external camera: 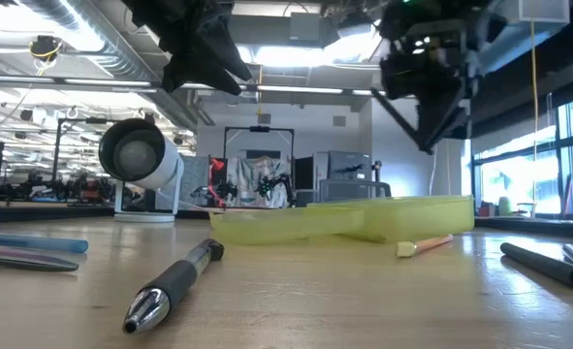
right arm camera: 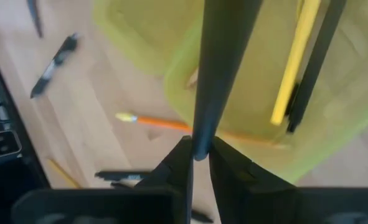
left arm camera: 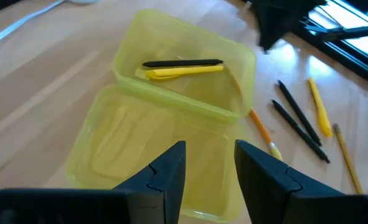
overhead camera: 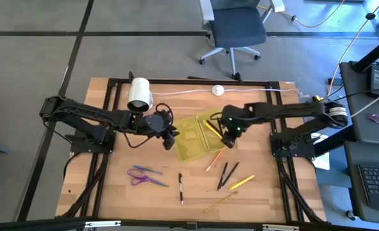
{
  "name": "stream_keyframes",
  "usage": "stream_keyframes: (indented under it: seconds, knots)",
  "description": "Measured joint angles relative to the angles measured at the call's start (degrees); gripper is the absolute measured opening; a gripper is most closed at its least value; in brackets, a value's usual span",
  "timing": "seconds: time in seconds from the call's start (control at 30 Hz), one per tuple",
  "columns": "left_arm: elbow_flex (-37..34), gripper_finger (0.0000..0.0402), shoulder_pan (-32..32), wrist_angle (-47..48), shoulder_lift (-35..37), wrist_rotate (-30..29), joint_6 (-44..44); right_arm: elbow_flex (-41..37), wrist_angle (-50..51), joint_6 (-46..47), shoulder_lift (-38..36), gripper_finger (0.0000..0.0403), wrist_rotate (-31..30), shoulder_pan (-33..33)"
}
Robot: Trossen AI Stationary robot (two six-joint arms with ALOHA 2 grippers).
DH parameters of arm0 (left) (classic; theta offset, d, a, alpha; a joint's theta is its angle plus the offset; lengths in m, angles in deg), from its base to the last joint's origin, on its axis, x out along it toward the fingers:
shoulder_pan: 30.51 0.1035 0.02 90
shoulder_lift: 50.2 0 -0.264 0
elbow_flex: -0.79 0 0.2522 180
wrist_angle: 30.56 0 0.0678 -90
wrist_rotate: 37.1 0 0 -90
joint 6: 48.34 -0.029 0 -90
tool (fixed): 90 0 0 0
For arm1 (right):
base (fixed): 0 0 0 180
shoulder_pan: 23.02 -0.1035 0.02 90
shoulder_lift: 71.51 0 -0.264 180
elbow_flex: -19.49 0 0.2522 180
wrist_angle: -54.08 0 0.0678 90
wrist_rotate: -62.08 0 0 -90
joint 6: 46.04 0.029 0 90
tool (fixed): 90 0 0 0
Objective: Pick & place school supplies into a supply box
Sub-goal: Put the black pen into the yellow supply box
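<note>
Right end effector [right arm camera: 199,155], clenched on a dark slim pen [right arm camera: 218,68], should release low over the translucent yellow-green plastic supply box [overhead camera: 192,151] directly beneath.

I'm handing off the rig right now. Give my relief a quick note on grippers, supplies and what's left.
Right gripper: shut on a black pen, above the box.
Left gripper: empty, fingers apart, over the box's near side.
Done: a black pen and a yellow one lie in the box.
Left: drop the held pen; then the scissors, orange pencil and the other pens and pencils on the table.
</note>
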Motion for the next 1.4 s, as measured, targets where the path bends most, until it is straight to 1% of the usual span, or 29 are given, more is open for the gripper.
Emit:
stream_keyframes:
  seconds: [0.13,0.3,0.37,0.5,0.63,0.87,1.4]
  knots:
    - [0.0,0.013,0.0,0.06,0.0,1.59,-3.07,6.92,5.75,-3.59,7.35,0.0047,-0.17,1.8]
    - [0.0,0.013,0.0,0.27,0.0,4.67,-3.66,16.21,21.22,-8.27,18.07,0.0047,-0.4,4.36]
    - [0.0,0.013,0.0,0.41,0.0,6.0,-3.7,18.62,24.87,-10.49,21.72,0.0047,-0.46,5.04]
    - [0.0,0.013,0.0,0.46,0.0,6.44,-3.7,21.24,26.36,-13.1,27.61,0.0047,-0.46,5.66]
    - [0.0,0.013,0.0,0.48,0.0,6.45,-4.37,23.1,27.67,-14.19,31.74,0.0047,-0.44,6.22]
    - [0.0,0.013,0.0,0.48,0.0,6.44,-5.08,23.66,28.89,-14.06,34.5,0.0047,-0.44,6.19]
    - [0.0,0.013,0.0,0.48,0.0,6.2,-5.24,23.66,28.67,-14.02,34.56,0.0047,-0.46,6.21]
